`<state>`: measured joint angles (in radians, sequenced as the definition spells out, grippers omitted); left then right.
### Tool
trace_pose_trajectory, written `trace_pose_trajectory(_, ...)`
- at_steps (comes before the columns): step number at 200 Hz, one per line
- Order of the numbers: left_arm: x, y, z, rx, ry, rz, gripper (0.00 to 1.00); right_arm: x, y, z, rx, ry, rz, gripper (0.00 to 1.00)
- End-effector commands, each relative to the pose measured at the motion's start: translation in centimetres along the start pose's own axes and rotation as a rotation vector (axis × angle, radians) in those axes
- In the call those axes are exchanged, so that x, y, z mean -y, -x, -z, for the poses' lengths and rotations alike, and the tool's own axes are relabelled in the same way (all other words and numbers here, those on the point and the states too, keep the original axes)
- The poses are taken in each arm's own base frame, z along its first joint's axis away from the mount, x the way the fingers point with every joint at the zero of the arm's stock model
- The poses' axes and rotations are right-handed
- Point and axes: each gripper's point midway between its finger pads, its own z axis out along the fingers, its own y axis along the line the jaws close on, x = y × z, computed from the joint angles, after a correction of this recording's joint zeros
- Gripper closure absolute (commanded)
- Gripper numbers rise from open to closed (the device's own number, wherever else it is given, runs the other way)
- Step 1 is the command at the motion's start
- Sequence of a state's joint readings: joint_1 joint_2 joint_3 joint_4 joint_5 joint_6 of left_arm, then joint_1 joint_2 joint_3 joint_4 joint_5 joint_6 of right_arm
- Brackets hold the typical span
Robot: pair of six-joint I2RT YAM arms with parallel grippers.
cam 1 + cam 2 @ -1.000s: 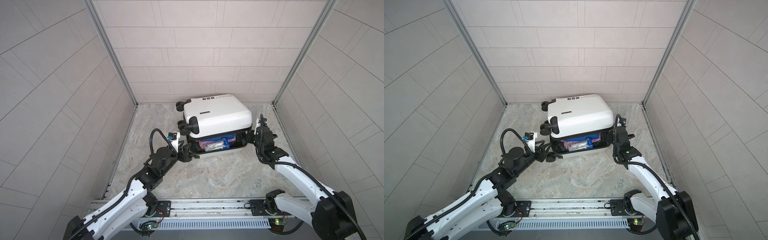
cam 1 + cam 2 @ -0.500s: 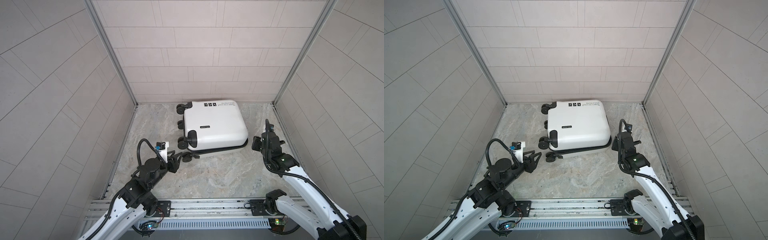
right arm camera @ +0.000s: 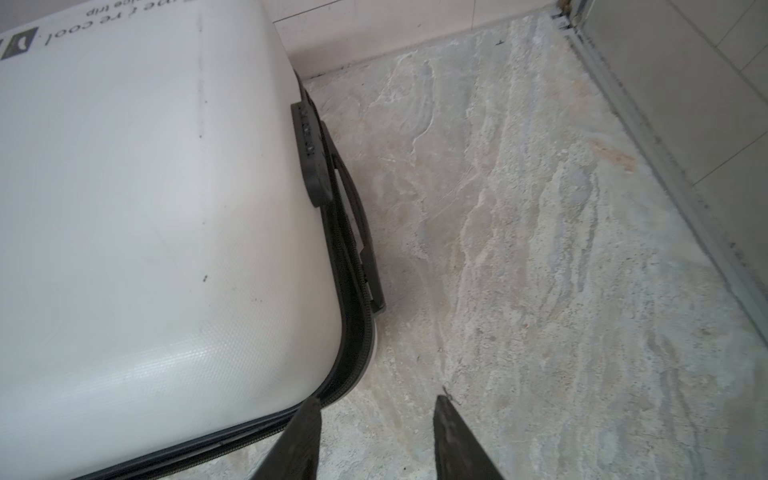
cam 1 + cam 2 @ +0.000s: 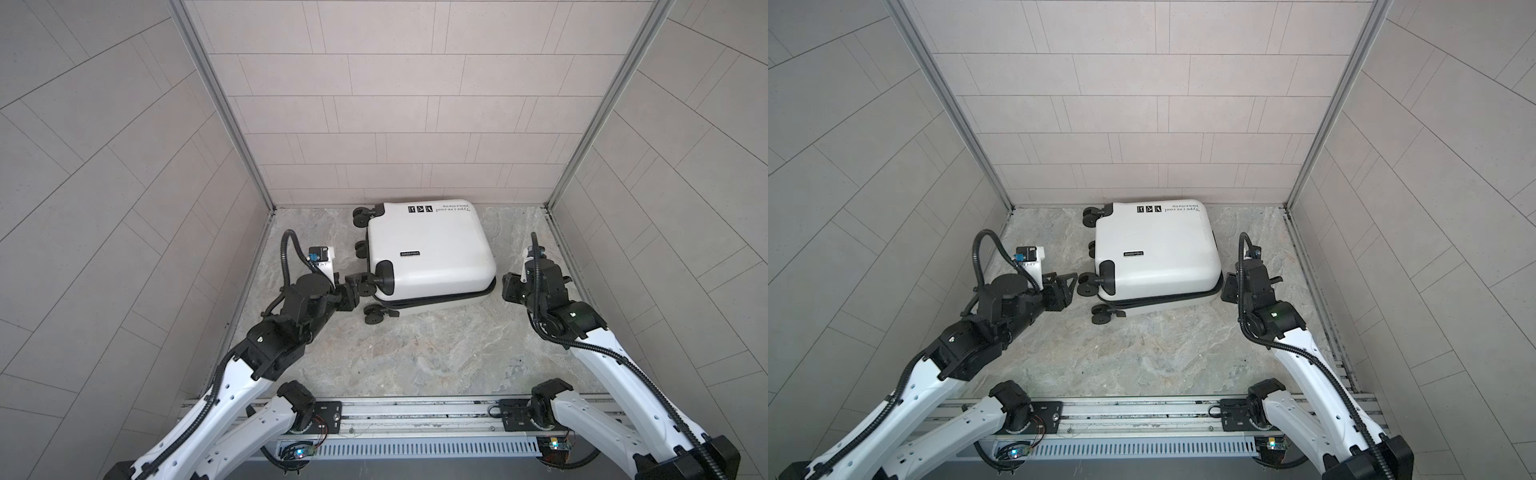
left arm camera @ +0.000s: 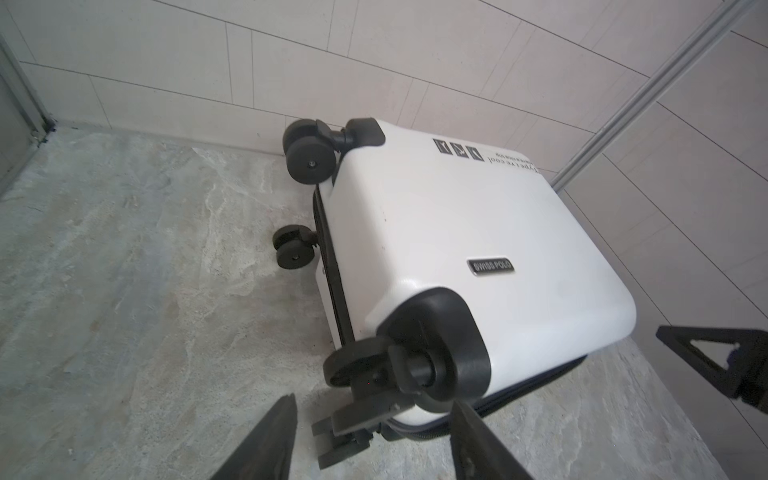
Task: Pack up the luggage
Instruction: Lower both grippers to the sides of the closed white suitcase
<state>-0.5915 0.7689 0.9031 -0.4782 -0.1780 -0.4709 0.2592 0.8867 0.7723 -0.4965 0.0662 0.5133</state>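
Note:
The luggage (image 4: 428, 253) (image 4: 1154, 253) lies flat and closed on the stone-patterned floor, white shell up, black wheels pointing left, its back edge near the rear wall. My left gripper (image 4: 353, 291) (image 4: 1068, 287) stands open just left of the front wheel (image 5: 365, 374), which sits just beyond the gap between its fingertips (image 5: 374, 402). My right gripper (image 4: 509, 286) (image 4: 1229, 286) is open and empty beside the suitcase's front right corner (image 3: 316, 365), over bare floor (image 3: 378, 400). The black zipper trim (image 3: 353, 324) runs round that corner. The inside is hidden.
Tiled walls enclose the floor on three sides, with metal posts (image 4: 224, 108) (image 4: 598, 108) in the back corners. A metal rail (image 4: 415, 409) carrying both arm bases runs along the front edge. The side handle (image 3: 353, 216) sticks out on the suitcase's right.
A second ago the lid was propped up with coloured contents showing. It has dropped shut. Both arms pulled back, and the left gripper has since come up to the front wheel.

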Motion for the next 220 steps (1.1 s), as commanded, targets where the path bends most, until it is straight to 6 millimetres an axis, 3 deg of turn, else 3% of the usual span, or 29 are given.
trace_pose_trajectory(1,-0.4,0.3,-1.6,-0.082,0.017,0.03,0.37,-1.3,-3.2,-0.5,-0.172,0.068,-0.035,0.61)
trace_pose_trajectory(20,-1.1,-0.3,-4.0,-0.166,0.011,0.085,0.41,-2.5,-5.4,-1.3,-0.271,0.123,-0.009,0.62)
trace_pose_trajectory(46,-1.9,-2.4,-7.4,-0.276,0.009,0.118,0.46,-3.9,-7.8,-2.1,-0.299,0.178,0.014,0.51)
trace_pose_trajectory(70,-2.0,-4.2,-9.6,-0.337,0.003,0.123,0.5,-3.6,-9.5,-3.2,-0.31,0.171,-0.005,0.45)
trace_pose_trajectory(79,-1.9,-4.8,-10.2,-0.358,-0.006,0.124,0.51,-3.4,-9.2,-3.7,-0.294,0.152,-0.025,0.45)
trace_pose_trajectory(87,-1.8,-5.3,-10.6,-0.376,-0.014,0.126,0.53,-2.4,-10.5,-4.4,-0.314,0.109,-0.036,0.45)
trace_pose_trajectory(140,-1.5,-6.9,-10.4,-0.434,-0.051,0.099,0.55,-1.5,-11.2,-8.3,-0.365,0.036,-0.065,0.49)
trace_pose_trajectory(145,-1.4,-7.1,-10.3,-0.439,-0.058,0.098,0.55,-2.0,-10.2,-8.5,-0.347,0.042,-0.069,0.5)
trace_pose_trajectory(220,1.5,-10.0,-8.8,-0.513,-0.181,0.047,0.56,-1.1,-7.8,-11.3,-0.346,0.033,-0.121,0.46)
